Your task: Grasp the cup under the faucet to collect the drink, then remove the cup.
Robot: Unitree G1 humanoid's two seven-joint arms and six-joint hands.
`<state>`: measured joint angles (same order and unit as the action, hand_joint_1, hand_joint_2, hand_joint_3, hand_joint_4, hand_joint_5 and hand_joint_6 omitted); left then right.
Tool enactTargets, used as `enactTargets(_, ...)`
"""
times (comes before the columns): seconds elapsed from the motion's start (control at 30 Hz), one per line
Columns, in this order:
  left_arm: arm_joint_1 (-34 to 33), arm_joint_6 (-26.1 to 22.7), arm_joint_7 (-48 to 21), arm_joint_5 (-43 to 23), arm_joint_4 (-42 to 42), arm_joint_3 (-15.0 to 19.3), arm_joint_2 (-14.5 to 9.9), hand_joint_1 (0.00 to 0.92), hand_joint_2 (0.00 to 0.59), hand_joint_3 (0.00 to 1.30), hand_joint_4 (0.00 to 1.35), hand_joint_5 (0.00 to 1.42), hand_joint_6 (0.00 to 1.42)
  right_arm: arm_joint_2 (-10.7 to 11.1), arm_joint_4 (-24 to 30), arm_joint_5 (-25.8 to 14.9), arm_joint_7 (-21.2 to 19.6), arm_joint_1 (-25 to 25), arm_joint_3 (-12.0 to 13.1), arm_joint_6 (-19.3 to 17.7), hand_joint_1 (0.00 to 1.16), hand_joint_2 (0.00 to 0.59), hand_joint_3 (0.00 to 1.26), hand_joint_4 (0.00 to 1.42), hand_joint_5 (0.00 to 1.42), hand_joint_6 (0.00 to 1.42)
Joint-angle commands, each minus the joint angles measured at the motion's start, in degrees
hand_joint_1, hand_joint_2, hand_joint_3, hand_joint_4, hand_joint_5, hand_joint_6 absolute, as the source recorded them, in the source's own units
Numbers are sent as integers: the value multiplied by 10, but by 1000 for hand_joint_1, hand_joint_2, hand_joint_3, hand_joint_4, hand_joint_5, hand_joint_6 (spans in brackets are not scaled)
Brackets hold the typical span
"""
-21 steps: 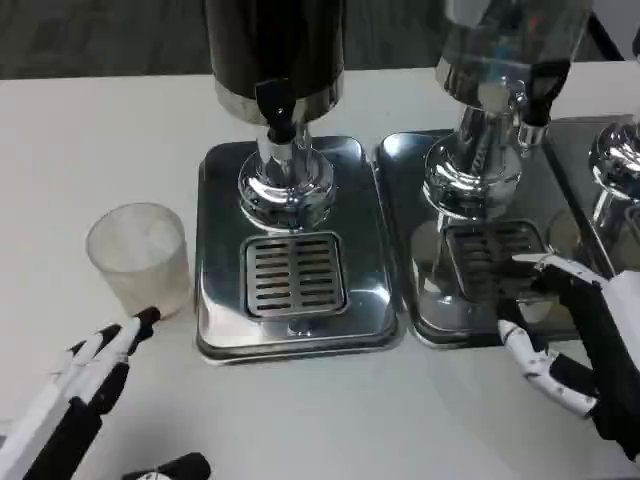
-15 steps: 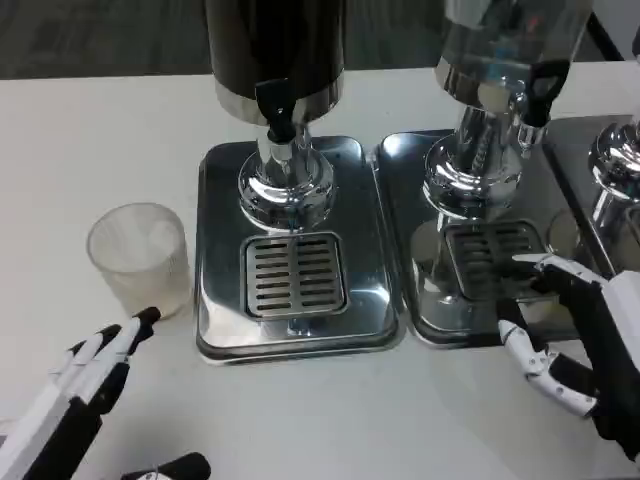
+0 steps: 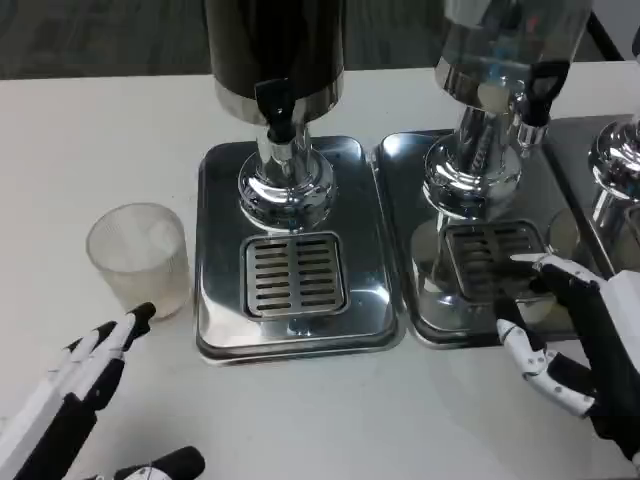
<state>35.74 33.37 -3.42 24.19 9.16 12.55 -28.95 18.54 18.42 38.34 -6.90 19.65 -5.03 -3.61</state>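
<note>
A: Our left hand is spread and holds nothing, its fingertips just short of the frosted translucent plastic cup.

B: Where from us?

A: About eleven o'clock, upright on the white bench, at nine o'clock of the black-topped steel drink dispenser.

B: And our right hand?

A: Also empty with fingers apart, over the neighbouring steel drip tray, well apart. We judge the left nearer.

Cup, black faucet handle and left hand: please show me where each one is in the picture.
cup (image 3: 140,258): head view, on its side wall.
black faucet handle (image 3: 274,104): head view, on the lever's middle.
left hand (image 3: 85,375): head view, on the fingers.
</note>
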Motion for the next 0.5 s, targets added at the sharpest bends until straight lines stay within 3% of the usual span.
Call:
enactTargets(0.03,-12,37,17,-31,-34,15,2,0,46,0,0,0,20,-10,9,5,5,-2,-7,8,430,443,397,318,356,403)
enactTargets(0.5,-104,39,23,-85,-122,48,0,0,6,0,0,0,153,-31,7,12,-4,4,-11,9,430,443,397,318,356,406)
